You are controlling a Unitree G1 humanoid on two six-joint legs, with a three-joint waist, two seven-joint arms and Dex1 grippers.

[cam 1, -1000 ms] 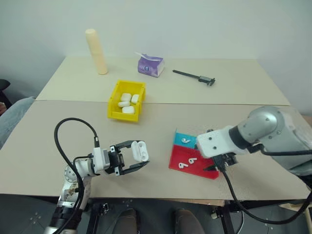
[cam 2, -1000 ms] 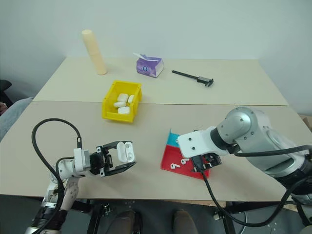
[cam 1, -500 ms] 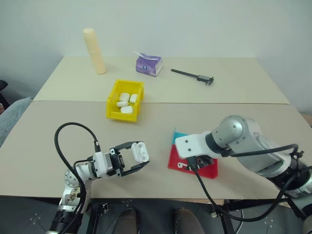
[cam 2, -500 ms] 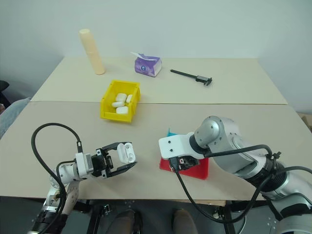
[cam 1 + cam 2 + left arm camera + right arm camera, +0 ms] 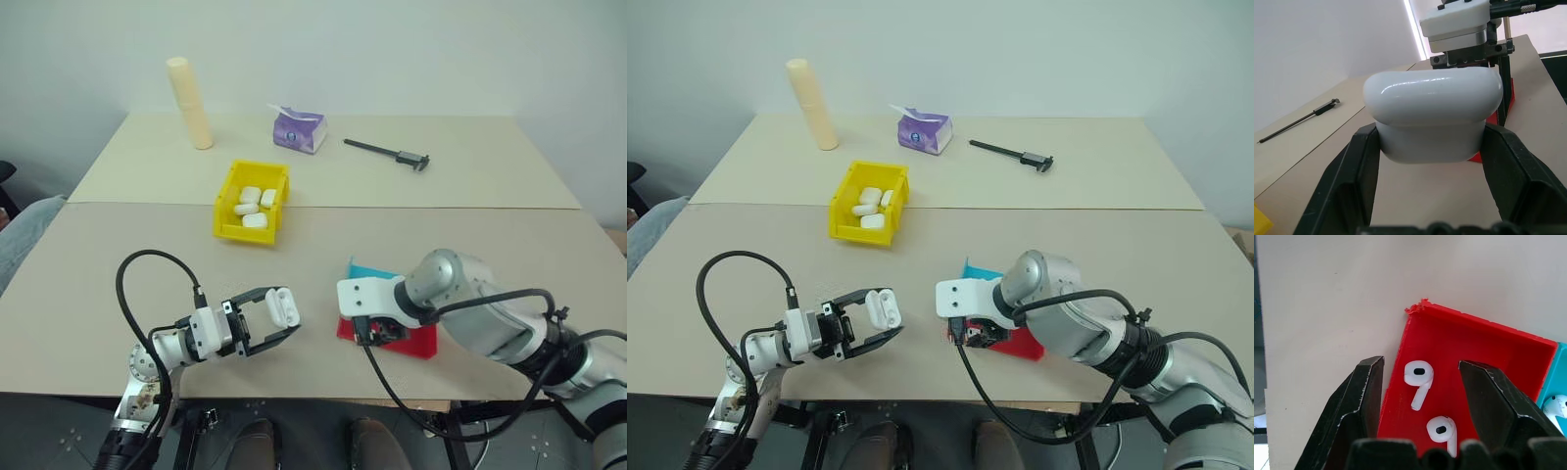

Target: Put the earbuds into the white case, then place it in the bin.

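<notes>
Right wrist view showed your right gripper [image 5: 1420,382] spread wide over one of the earbuds [image 5: 1418,376] in the red tray [image 5: 1469,340] near the desk's front edge. Closing off-centre, you could flick it out. Your left gripper [image 5: 277,318] clamped the white case [image 5: 281,305] by that same edge.

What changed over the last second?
The right pincer swung in from the tray's right side and dropped over the red tray, open astride an earbud. Nothing grabbed. The left pincer stays shut on the white case; the bin is unchanged.
</notes>
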